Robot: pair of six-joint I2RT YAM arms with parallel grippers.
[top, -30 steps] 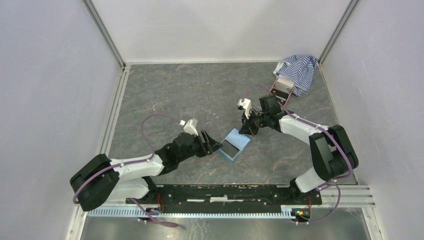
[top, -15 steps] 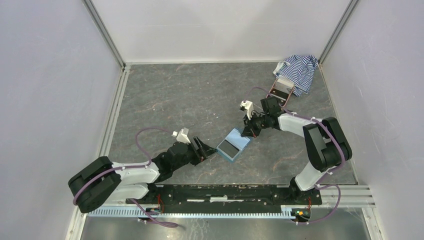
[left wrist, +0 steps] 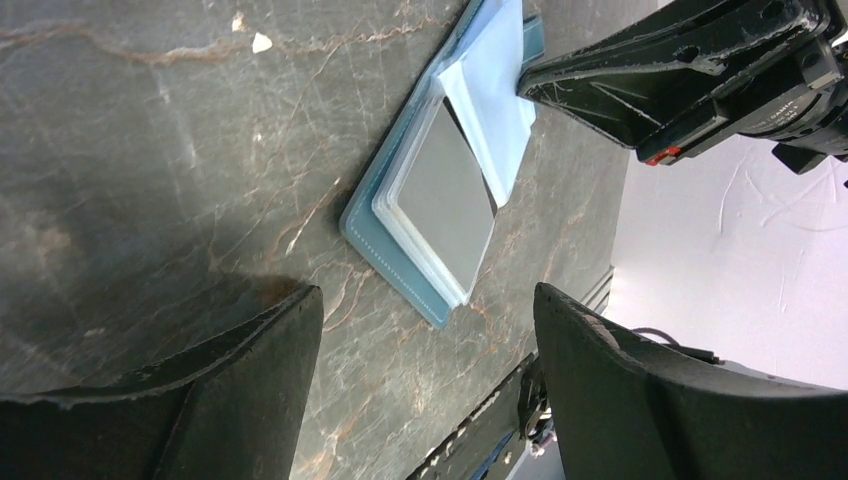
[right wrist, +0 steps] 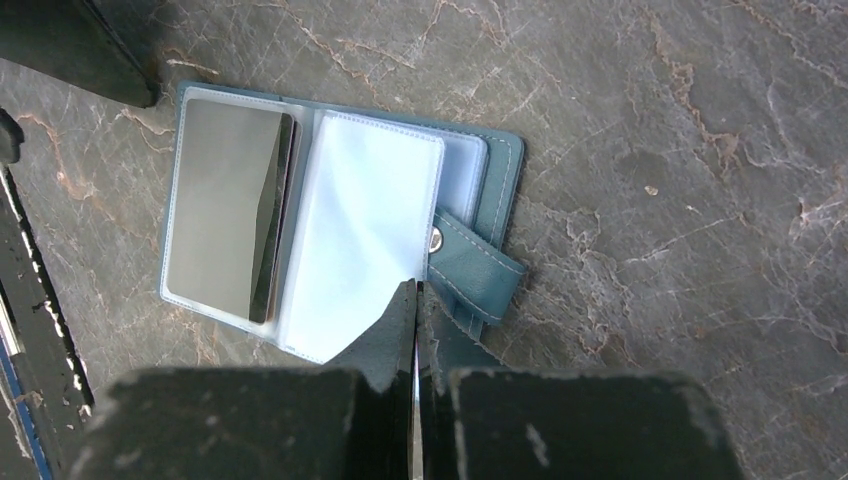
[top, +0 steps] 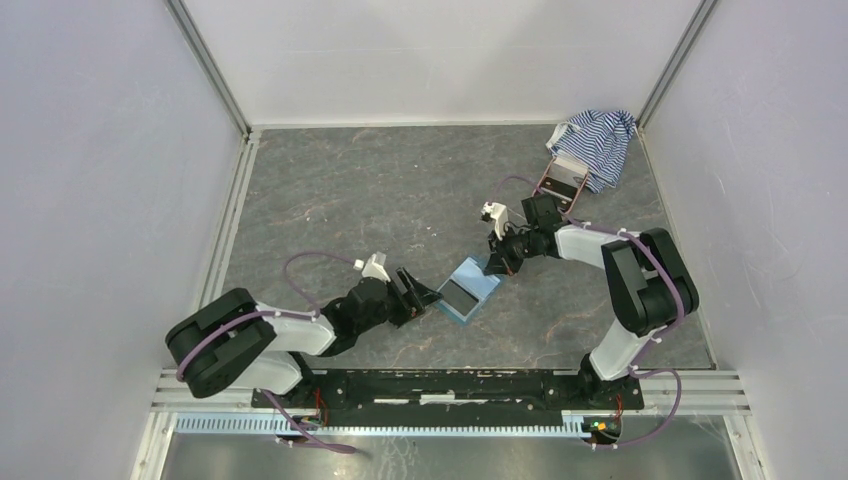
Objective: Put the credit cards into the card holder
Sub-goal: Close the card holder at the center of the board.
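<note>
Left hand (top: 422, 290) sits low over the counter (top: 380, 190) just beside the near-left edge of the card holder (top: 468, 290), its two fingers spread wide with nothing between them and not touching the holder. In the left wrist view the holder's near corner lies in the gap ahead of those fingers. The card holder lies flat and unfolded on the dark veined counter, teal outside and paler blue inside. One dark grey card (right wrist: 225, 205) sits in the pocket on the half nearest the left hand, filling most of that pocket. The other half shows a clear, pale sleeve (right wrist: 365, 230) with no card visible in it, and the snap tab (right wrist: 478, 275) sticks out from that half's outer edge, lying flat. The right hand (right wrist: 415, 300) is at that far side of the holder, fingers pressed fully together, their tips at the sleeve's edge just beside the tab. A striped cloth (top: 598, 140) lies well apart from the holder, toward the far right corner.
</note>
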